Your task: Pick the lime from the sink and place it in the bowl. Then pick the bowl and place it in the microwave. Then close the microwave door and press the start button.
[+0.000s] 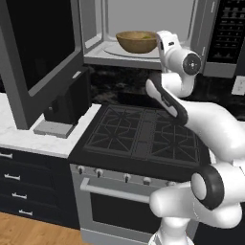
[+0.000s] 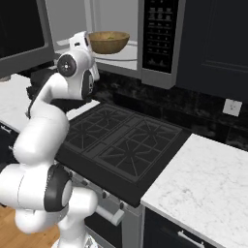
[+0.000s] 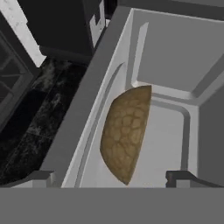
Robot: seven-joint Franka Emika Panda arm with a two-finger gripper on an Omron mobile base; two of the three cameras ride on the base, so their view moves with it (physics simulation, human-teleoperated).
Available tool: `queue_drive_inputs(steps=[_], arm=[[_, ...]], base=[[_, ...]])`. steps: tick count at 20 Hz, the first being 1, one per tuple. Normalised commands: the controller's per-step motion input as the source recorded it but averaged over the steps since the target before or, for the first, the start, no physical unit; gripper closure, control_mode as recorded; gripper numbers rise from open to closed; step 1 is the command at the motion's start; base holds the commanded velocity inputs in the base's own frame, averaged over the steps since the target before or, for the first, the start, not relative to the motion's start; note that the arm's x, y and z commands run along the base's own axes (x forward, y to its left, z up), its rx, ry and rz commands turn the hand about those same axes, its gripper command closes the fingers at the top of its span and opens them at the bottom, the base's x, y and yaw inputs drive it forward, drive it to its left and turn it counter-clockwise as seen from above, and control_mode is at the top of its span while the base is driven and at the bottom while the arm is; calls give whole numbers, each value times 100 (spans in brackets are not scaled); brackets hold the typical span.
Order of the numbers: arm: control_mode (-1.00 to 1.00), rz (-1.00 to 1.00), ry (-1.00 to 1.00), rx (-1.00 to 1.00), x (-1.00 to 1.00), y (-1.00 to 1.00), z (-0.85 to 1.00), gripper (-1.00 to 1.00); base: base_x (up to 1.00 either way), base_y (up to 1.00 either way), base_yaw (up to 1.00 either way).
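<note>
Bowl [image 1: 137, 41] sitting inside microwave [image 1: 143, 19] on the glass turntable [image 1: 115, 49], upright, free of the gripper. Bit of yellow-green just inside bowl rim, prob. the lime [image 1: 145, 35]. Gripper [image 3: 111, 177] at cavity mouth, jaws spread wide, nothing betw. fingertips; bowl ahead of them in hand view. Microwave door [image 1: 38, 57] swung open to left. Stove [image 1: 143, 136] below, coffee machine [image 1: 69, 103] on counter [image 1: 28, 136] under door.

bowl [image 1: 136, 41] in microwave [image 1: 143, 57] | stove [image 1: 143, 136] below | door [image 1: 38, 57] left
</note>
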Motion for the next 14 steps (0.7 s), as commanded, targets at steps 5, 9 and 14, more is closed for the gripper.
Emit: queue_drive_inputs(steps=[5, 9, 14], arm=[[-100, 0, 4, 7, -100, 3, 35, -100], [-100, 0, 0, 2, -100, 3, 11, -100], [-100, 0, 5, 4, -100, 6, 6, -100]], base=[[0, 0, 0], [0, 0, 0], [0, 0, 0]])
